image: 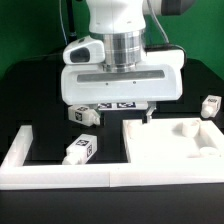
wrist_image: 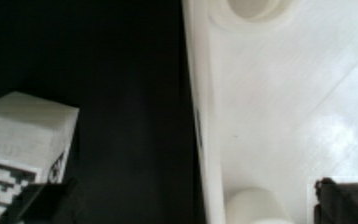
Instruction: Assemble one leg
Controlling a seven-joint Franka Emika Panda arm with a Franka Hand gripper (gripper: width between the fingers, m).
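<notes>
While hanging low over the panel [image: 170,150] with an empty gripper [wrist_image: 194,200], reads as the approach-to-grasp step: no leg seated in the panel yet. Next move, as a guess: slide off the panel toward the exterior view's left, centre on one leg, drop, close, then carry it to a corner hole [wrist_image: 252,10]. Calls for careful lining up, given the risk of nudging close neighbours.

Exterior view, left to right:
- white wall [image: 18,160] well left of the panel
- one look-alike [image: 80,150] lying left of the panel's front
- another [image: 82,115] left of the panel, further back
- more tagged faces [image: 115,104] just beside the panel's back-left corner, under the gripper body
- last look-alike [image: 210,105] beyond the panel's right rim

Wrist view: shows the leg [wrist_image: 25,135] on the black table [wrist_image: 131,60], near the panel's edge but apart from it. Shows jaws apart, one dark fingertip [wrist_image: 43,205] right by the leg, the other over the panel. Puts the gap's middle over the panel's rim, so leg at the gap's outer edge, not centred between the fingers. Touching that fingertip or not: cannot tell. Cannot tell either which exterior look-alike matches the leg.
</notes>
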